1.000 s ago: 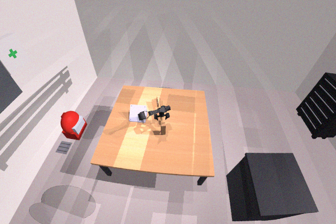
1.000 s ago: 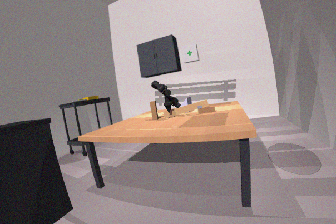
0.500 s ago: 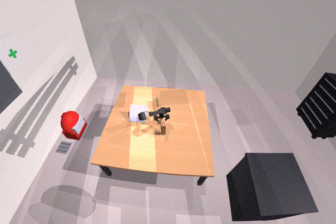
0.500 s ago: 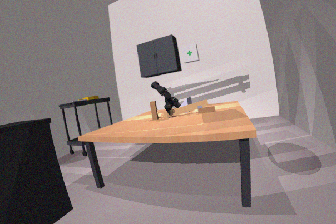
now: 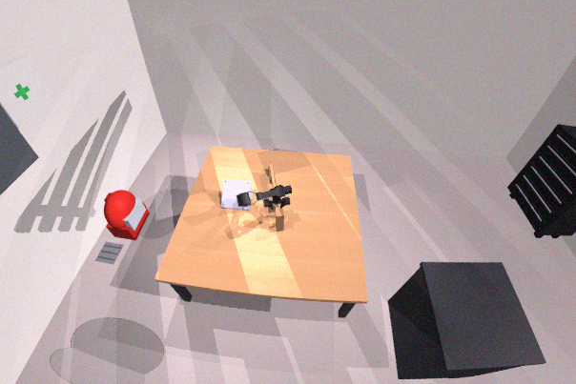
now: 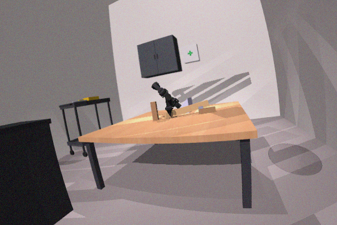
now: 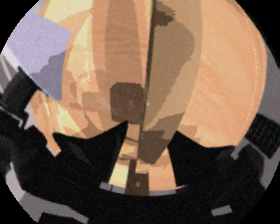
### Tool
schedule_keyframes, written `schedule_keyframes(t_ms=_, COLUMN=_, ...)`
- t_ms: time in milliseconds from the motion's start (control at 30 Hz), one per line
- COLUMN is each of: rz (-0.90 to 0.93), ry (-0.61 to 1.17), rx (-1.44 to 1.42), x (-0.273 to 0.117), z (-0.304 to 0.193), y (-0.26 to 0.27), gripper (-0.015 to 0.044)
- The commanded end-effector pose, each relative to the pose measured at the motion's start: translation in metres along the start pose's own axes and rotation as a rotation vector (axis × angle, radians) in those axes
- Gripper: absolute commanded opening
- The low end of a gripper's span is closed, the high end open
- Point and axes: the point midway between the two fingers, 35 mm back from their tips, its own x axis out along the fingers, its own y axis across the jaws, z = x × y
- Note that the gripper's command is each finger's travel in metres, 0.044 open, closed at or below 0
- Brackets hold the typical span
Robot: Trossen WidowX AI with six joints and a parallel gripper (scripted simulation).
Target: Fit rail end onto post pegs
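The long pale rail [image 5: 272, 175] [image 6: 192, 107] [image 7: 135, 59] slopes down from the low footboard block [image 6: 209, 110] to the table near the post. The upright brown post [image 5: 279, 222] [image 6: 154, 111] stands beyond the rail's near end; its top shows at the bottom of the wrist view [image 7: 143, 182]. My gripper [image 6: 170, 115] [image 7: 146, 124] is low over the rail's near end, fingers apart on either side of it. The left finger is close to the rail in the wrist view, and a gap shows on the right. The pegs' fit and the rail's end holes are not clear.
A pale lavender plate [image 5: 236, 187] [image 7: 40, 44] lies on the table [image 5: 324, 256] [image 6: 167, 136] around the arm's base. The black arm [image 5: 269, 193] [image 6: 164, 92] reaches from it over the rail. Striped shadows cross the table.
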Motion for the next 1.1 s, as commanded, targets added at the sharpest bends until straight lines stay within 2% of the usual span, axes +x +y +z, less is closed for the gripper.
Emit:
schedule_keyframes(t_ms=0, rz=0.000, ry=0.004, rx=-0.003, x=0.0005, z=-0.0002, y=-0.0001, gripper=0.0177)
schedule_keyframes(t_ms=133, rz=0.000, ry=0.004, rx=-0.003, x=0.0005, z=-0.0002, y=-0.0001, gripper=0.0072)
schedule_keyframes(t_ms=333, rz=0.000, ry=0.004, rx=-0.003, x=0.0005, z=-0.0002, y=-0.0001, gripper=0.0032)
schedule_keyframes(t_ms=400, rz=0.000, ry=0.004, rx=-0.003, x=0.0005, z=-0.0002, y=-0.0001, gripper=0.0000)
schedule_keyframes(t_ms=1067, rz=0.000, ry=0.003, rx=-0.004, x=-0.0046, z=0.0002, y=-0.0003, gripper=0.0000)
